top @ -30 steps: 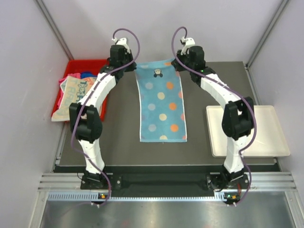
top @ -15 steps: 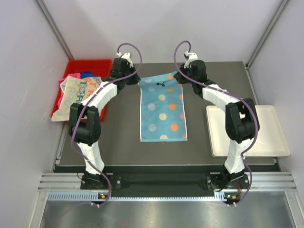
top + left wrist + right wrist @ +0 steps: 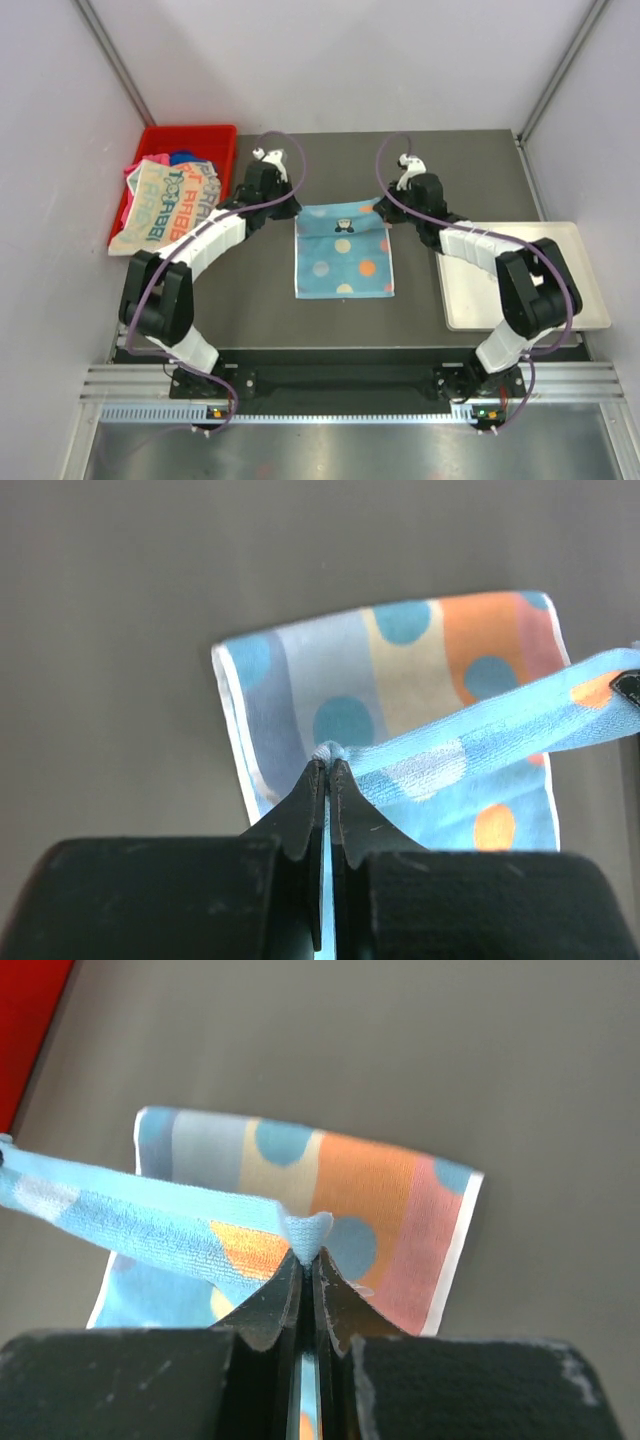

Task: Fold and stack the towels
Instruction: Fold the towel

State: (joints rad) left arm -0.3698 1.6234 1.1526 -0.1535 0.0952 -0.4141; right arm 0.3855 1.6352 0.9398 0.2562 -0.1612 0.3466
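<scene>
We hold one light blue dotted cloth towel [image 3: 343,272], centre of dark table [image 3: 470,170]: left gripper [image 3: 328,770] clamped tight on one far corner, right gripper [image 3: 307,1257] likewise on the other, that edge raised over the flat near half.

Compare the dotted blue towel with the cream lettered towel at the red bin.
The dotted blue towel is light blue with coloured spots; the cream lettered towel bears teal and orange letters. The dotted one lies on the table; the lettered one hangs over the red bin. The left gripper and right gripper pinch the dotted one's raised corners; no gripper touches the lettered one. Both are soft cloth.
</scene>
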